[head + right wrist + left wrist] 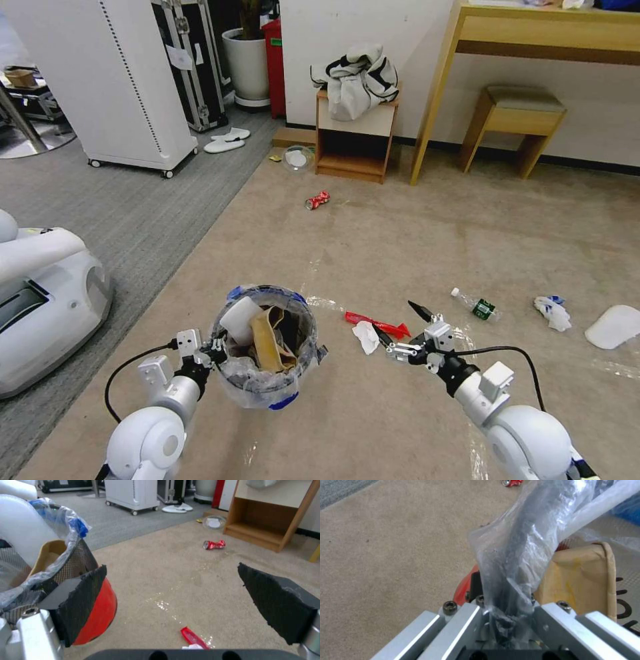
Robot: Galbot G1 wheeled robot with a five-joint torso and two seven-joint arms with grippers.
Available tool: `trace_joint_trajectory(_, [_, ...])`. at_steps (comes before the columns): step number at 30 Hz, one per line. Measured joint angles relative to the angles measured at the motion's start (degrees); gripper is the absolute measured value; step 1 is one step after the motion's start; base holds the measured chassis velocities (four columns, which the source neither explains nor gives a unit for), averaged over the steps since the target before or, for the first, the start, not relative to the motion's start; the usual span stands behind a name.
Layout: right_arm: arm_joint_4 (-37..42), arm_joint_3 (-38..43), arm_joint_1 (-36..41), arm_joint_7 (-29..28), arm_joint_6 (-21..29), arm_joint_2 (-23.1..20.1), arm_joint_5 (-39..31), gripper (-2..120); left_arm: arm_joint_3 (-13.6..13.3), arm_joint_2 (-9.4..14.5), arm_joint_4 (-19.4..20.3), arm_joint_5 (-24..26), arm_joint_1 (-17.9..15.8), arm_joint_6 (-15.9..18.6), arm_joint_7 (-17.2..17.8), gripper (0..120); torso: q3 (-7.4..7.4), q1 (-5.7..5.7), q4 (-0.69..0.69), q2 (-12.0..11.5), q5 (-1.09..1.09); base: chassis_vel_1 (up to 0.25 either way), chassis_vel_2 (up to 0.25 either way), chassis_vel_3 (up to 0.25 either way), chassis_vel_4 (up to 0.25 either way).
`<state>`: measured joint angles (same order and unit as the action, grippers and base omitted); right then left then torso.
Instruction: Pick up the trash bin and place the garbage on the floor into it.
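Note:
The trash bin (267, 373), lined with a crinkled clear bag, hangs above the beige floor (400, 240). My left gripper (212, 350) is shut on its near-left rim (516, 562). A brown carton (583, 577) and a white piece (240, 319) lie inside. My right gripper (402, 325) stands open to the bin's right, low over a red wrapper (377, 323) and a white tissue (365, 337); its black pads (83, 600) are spread wide with nothing between them. Farther off lie a crushed red can (317, 200), a green-label bottle (477, 307), another tissue (553, 312) and a white slipper (613, 327).
A wooden cabinet (353, 143) with a jacket on top, a desk (533, 40) and a stool (517, 123) line the far wall. A clear bowl (297, 159) lies by the cabinet. A white wheeled unit (113, 80) and a white machine (47, 300) stand on the grey carpet at left.

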<state>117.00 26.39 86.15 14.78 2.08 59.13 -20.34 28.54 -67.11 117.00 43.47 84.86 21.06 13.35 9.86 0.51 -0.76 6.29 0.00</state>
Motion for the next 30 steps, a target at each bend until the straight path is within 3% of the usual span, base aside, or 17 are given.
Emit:
trace_joint_trajectory(9, [-0.18, 0.04, -0.07, 0.12, 0.0, 0.14, 0.13, 100, 0.0, 0.06, 0.04, 0.08, 0.0, -0.03, 0.0, 1, 0.0, 0.0, 0.0, 0.0, 0.0, -0.012, 0.013, 0.016, -0.011])
trace_joint_trajectory(21, [0.25, -0.21, 0.43, -0.19, -0.18, 0.4, 0.62, 100, 0.02, 0.04, 0.34, 0.08, 0.08, -0.34, -0.25, 1, 0.01, 0.02, 0.0, 0.0, -0.02, -0.155, 0.147, 0.152, -0.161])
trace_joint_trajectory(30, [-0.19, -0.53, 0.7, -0.21, -1.62, 0.53, 0.84, 100, 0.12, 0.3, 0.38, 0.14, 0.11, -0.36, -0.21, 1, -0.01, 0.0, 0.0, 0.0, 0.0, -0.03, 0.041, 0.038, -0.041])
